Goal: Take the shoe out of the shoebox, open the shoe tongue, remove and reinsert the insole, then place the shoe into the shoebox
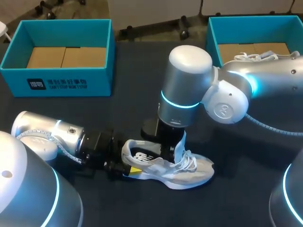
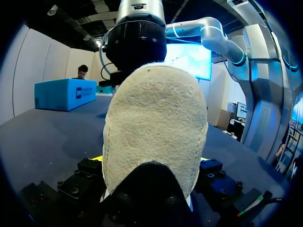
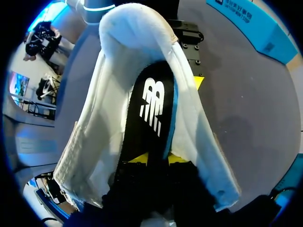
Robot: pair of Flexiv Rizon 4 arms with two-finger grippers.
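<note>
Between the fingers of my left gripper (image 2: 150,160) sits the heel of the white sneaker (image 1: 189,172). A finger presses on either side of the heel, so that gripper is closed on the shoe at a wide spread. Only thin slivers of its yellow tips show past the heel's pale fabric. The sneaker lies on its sole on the dark table (image 1: 246,156), with its toe pointing away from that gripper.

My right arm comes down from above the shoe, just ahead of my left gripper, and my right gripper (image 3: 158,158) sits in the shoe's opening. The black insole (image 3: 154,109) runs from the heel cup up to its yellow fingertips (image 3: 138,158). They stand close together over the insole's near end. The tongue (image 1: 181,143) stands upright beside that gripper, on the toe side, with the loosened laces (image 1: 190,163) just past it.

Well apart from both grippers, across the table, stand two teal shoeboxes. The one (image 1: 57,82) beyond my left gripper shows only its cardboard floor. The other (image 1: 213,42), behind my right arm, holds a second white shoe (image 1: 258,57).
</note>
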